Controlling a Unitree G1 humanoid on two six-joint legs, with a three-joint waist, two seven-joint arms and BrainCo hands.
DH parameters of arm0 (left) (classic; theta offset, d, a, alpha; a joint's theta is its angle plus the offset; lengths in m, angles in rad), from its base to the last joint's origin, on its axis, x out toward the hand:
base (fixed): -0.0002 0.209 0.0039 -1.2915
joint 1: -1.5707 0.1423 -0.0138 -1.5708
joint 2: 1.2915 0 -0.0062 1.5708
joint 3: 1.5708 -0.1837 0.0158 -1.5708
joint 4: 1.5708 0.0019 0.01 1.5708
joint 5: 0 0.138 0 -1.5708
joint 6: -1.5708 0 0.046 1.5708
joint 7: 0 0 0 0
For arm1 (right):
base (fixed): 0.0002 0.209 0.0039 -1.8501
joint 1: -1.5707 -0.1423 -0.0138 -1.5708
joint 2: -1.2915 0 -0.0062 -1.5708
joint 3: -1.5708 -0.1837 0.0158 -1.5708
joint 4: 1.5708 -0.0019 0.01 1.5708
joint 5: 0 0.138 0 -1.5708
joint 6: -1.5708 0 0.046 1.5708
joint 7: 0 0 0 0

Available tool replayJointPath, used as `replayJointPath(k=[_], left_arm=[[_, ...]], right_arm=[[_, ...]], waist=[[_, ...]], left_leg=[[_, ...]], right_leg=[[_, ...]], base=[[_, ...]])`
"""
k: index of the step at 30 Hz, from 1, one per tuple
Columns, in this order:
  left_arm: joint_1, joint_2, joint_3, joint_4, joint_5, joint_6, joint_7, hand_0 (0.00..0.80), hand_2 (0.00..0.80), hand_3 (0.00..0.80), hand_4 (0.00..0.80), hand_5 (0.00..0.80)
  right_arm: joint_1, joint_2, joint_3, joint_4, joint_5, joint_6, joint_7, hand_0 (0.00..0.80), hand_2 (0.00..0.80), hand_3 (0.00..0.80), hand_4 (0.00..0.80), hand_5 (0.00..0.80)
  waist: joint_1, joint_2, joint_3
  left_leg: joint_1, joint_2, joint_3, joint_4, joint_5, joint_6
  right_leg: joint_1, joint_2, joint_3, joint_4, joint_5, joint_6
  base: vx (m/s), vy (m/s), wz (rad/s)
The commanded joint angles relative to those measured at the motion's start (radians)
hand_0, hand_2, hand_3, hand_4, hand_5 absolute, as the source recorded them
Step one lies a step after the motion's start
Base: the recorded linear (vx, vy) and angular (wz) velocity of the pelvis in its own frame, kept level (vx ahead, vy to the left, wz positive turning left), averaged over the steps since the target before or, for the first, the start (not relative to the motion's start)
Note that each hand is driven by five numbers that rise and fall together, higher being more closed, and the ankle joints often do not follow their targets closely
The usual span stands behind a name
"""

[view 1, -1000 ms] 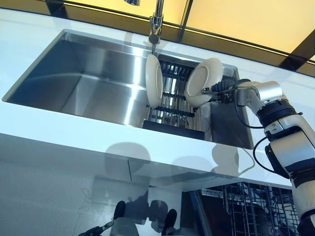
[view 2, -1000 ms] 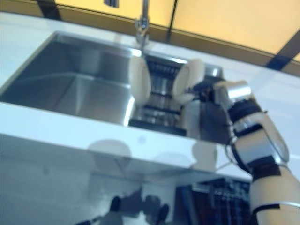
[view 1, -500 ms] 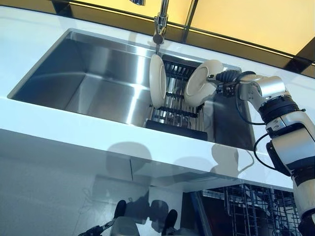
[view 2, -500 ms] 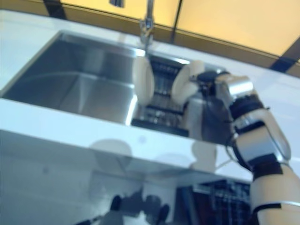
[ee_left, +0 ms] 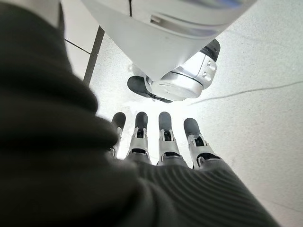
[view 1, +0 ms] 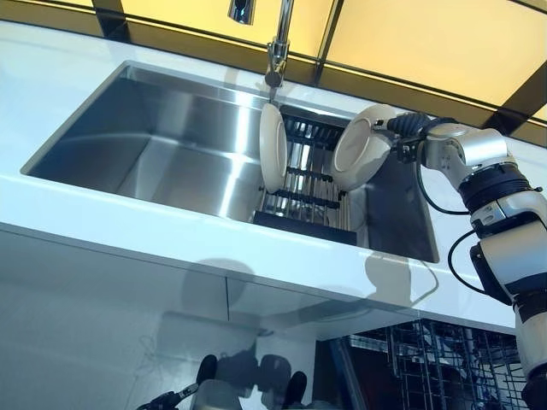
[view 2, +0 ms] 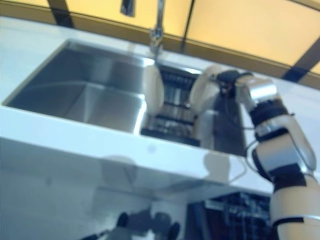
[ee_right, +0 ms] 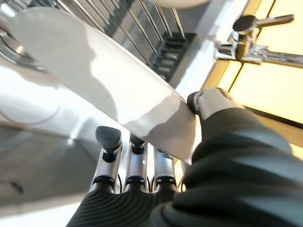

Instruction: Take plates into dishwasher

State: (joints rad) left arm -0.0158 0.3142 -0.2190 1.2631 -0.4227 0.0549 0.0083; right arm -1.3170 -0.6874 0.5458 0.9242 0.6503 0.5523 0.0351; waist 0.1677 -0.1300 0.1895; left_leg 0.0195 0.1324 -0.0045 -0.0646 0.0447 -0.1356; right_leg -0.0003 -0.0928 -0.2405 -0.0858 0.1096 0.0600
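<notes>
Right wrist view shows my right hand (ee_right: 142,165) pinching a plate (ee_right: 99,85) lifted off the sink rack (view 1: 299,192); next I'd judge carrying it down to the dishwasher (view 1: 436,367).

Two white round plates. One (view 1: 272,147) stands on edge in the dark rack (view 1: 301,196) inside the sink — upright. The other plate (view 1: 362,147) is tilted just above the rack's right side — pinched at its rim by the right hand (view 1: 408,130).

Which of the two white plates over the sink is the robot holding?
The right-hand plate, pinched at its rim by the right hand; the other plate stands untouched in the rack.
</notes>
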Motion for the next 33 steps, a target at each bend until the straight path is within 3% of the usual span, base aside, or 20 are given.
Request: replayJointPath(k=[1,13,33], left_arm=[[-0.008,0.014,-0.063,0.044,0.034,-0.001,0.015,0.000,0.000,0.000,0.000,0.000],[-0.005,0.014,-0.058,0.056,0.058,0.006,0.007,0.000,0.000,0.000,0.000,0.000],[-0.009,0.030,-0.075,0.058,0.088,0.011,-0.014,0.000,0.000,0.000,0.000,0.000]], right_arm=[[-0.163,-0.073,0.079,0.032,0.016,-0.081,-0.041,0.800,0.800,0.800,0.800,0.800],[-0.222,-0.135,0.130,0.028,0.004,-0.080,-0.044,0.800,0.800,0.800,0.800,0.800],[-0.337,-0.286,0.265,0.123,-0.087,-0.055,0.109,0.800,0.800,0.800,0.800,0.800]], waist=[[-0.011,-0.042,-0.079],[-0.036,-0.042,-0.126],[-0.117,-0.047,-0.166]], left_leg=[[-0.001,-0.030,0.013,-0.023,0.004,0.032],[0.037,-0.032,0.036,-0.023,-0.013,0.033],[0.079,-0.018,0.108,-0.023,-0.030,0.037]], right_leg=[[0.049,-0.070,0.022,-0.001,-0.015,0.077],[0.071,-0.068,0.046,-0.001,-0.024,0.078],[0.059,-0.044,0.138,-0.001,-0.013,0.079]], base=[[0.026,-0.004,-0.08],[0.003,-0.007,-0.06],[-0.009,-0.010,-0.13]])
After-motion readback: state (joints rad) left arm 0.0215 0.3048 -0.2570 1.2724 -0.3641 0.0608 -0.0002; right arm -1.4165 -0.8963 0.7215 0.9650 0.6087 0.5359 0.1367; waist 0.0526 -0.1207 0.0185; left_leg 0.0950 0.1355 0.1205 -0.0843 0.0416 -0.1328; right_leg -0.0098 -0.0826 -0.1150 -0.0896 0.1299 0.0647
